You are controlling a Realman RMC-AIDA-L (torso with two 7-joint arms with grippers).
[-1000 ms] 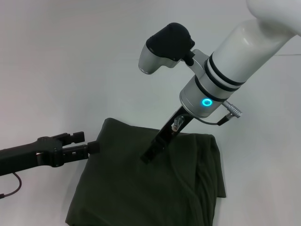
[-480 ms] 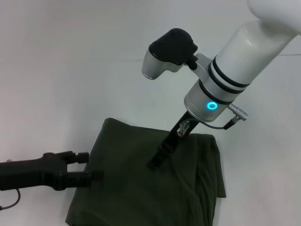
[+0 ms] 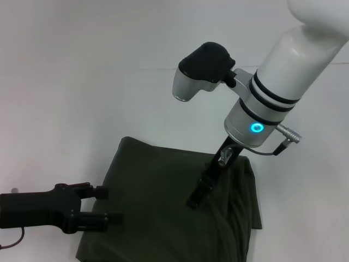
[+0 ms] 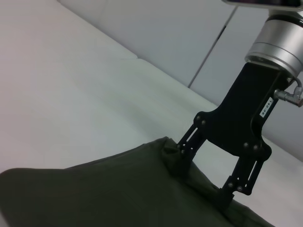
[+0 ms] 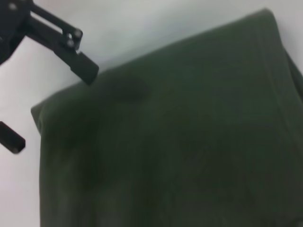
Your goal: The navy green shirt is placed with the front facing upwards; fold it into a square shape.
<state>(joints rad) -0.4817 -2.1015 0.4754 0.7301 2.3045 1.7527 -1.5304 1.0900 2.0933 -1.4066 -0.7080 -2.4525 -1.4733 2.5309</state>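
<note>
The navy green shirt (image 3: 163, 213) lies folded into a rough rectangle on the white table, plain green side up; its lettering is hidden. My left gripper (image 3: 108, 206) is open at the shirt's left edge, low over the table, holding nothing. It also shows in the right wrist view (image 5: 53, 109) at the shirt's corner. My right gripper (image 3: 195, 201) points down onto the shirt's middle right. The left wrist view shows the right gripper (image 4: 202, 183) open, fingertips at the cloth. The shirt fills the right wrist view (image 5: 180, 142).
The white table (image 3: 82, 82) spreads around the shirt. Loose folds bunch along the shirt's right edge (image 3: 245, 202). A seam in the table (image 3: 147, 69) runs behind the right arm.
My left gripper has moved nearer along the shirt's left edge. My right arm has shifted right and nearer, its fingers sliding across the shirt. The shirt has kept its shape.
</note>
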